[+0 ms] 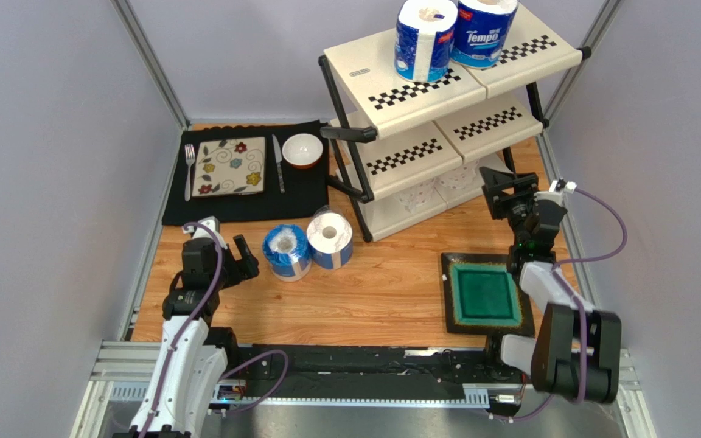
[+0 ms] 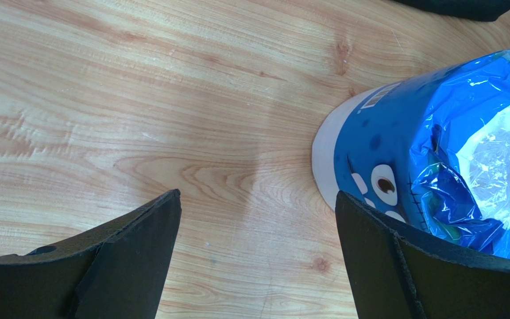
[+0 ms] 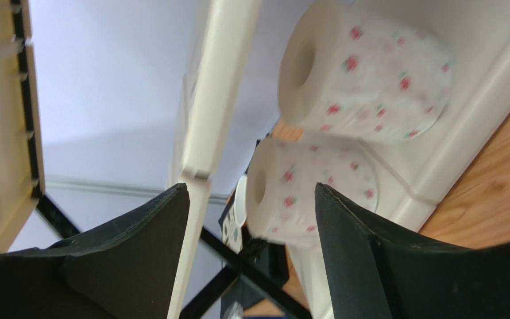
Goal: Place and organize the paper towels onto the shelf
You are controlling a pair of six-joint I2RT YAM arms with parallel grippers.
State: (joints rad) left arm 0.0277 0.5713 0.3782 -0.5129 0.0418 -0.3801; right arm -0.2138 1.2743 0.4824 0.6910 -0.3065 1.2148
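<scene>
Top external view shows you the shelf [image 1: 372, 68] standing at the table's far right corner. Two blue-wrapped paper towels [image 1: 425, 38] [image 1: 484, 32] stand upright and touching on its top tier, near the back, which leaves the front of that tier free. Two more rolls [image 1: 287, 252] [image 1: 329, 239] wait on the table, near its middle and just left of the shelf's front foot, upright and touching each other. Your left gripper [image 1: 243, 260] sits low just beside the nearer blue roll [image 2: 450, 153]; its jaws are spread with only bare wood between them, and the roll lies just outside one finger [image 2: 397, 266]. It looks set to slide across and close on that roll. Your right gripper [image 3: 251, 193] faces the shelf's lowest tier with its jaws apart and empty. Two white pink-printed rolls [image 3: 364, 73] [image 3: 311, 183] lie there side by side, probably just released. The middle tier looks open for the two left.
</scene>
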